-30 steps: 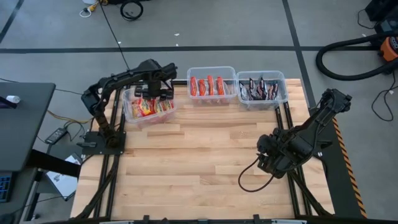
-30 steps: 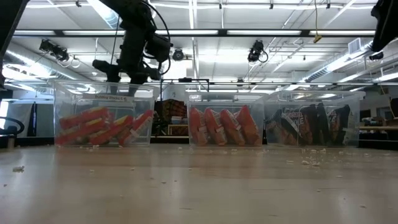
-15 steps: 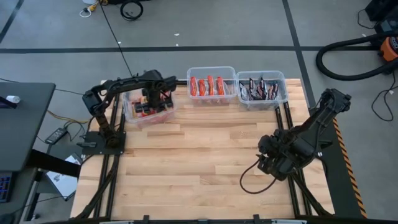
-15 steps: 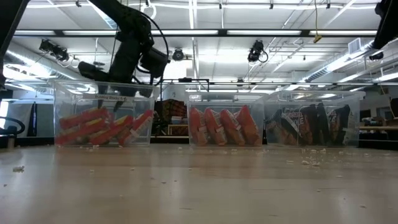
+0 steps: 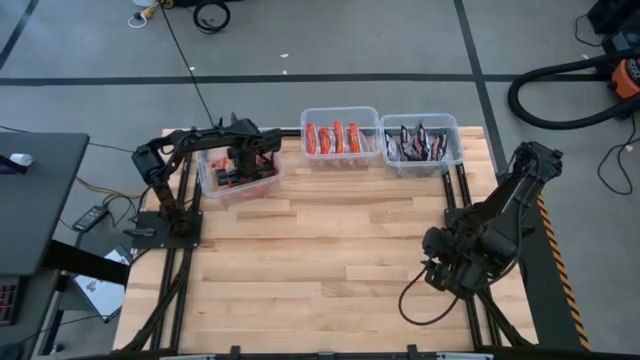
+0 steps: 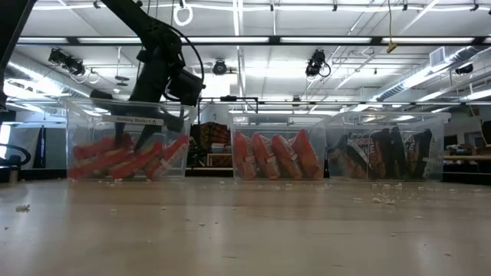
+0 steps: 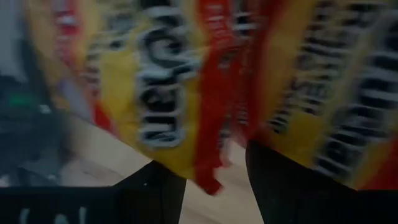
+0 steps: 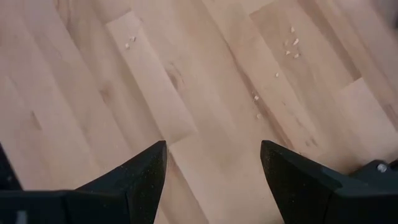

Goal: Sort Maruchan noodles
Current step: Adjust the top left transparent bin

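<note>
Orange-yellow Maruchan packets [image 6: 103,159] lean on edge inside the left clear bin [image 5: 207,186]. Red-and-silver packets [image 5: 338,137] stand in the middle bin, and dark packets [image 5: 418,143] stand in the right bin. My left gripper [image 5: 245,160] reaches down into the left bin, open, its fingers [image 6: 123,138] among the orange-yellow packets [image 7: 155,93]. My right gripper [image 8: 213,168] is open over bare wood near the table's right edge [image 5: 445,272], touching nothing. My left gripper comes from above into the left bin. A packet's red crimped edge [image 7: 208,177] lies between its open fingers. I cannot tell whether the fingers touch it.
The three clear bins sit in a row along the table's far edge. Small noodle crumbs [image 8: 289,46] are scattered over the wooden table top [image 5: 320,260], which spreads wide in front of the bins. A cable loops below the right arm [image 5: 420,305].
My left gripper has gone down from above the left bin's rim into the bin, among the orange-yellow packets. My right arm has drawn back a little toward the table's near right corner and has left the low view.
</note>
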Tool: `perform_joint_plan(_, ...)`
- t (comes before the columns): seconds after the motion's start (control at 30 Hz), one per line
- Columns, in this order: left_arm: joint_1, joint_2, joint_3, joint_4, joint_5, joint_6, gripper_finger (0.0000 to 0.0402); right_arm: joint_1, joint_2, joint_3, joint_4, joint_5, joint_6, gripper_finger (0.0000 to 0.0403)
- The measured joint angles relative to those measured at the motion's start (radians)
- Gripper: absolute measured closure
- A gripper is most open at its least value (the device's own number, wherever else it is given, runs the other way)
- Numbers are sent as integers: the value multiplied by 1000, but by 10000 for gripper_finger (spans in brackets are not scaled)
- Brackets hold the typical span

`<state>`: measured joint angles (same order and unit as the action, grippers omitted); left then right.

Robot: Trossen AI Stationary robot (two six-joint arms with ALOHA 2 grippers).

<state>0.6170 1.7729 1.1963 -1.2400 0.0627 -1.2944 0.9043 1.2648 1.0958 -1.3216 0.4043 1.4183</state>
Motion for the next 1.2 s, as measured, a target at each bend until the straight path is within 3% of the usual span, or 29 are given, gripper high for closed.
perform_joint_plan(0.3,-14,-10,1,-59,-51,30,234,30,0,0,-29,2,4,137)
perform_joint_plan(0.67,11,-3,-66,68,-16,57,242,50,0,0,-28,-10,72,137)
perform_joint_plan(0.77,2,-3,-67,62,-35,74,273,56,0,0,-35,-8,72,137)
perform_joint_plan(0.97,-22,-14,-43,89,-47,82,387,56,0,0,-57,-3,72,137)
perform_joint_plan(1.2,-35,-109,23,127,-71,132,397,56,0,0,-81,17,67,137)
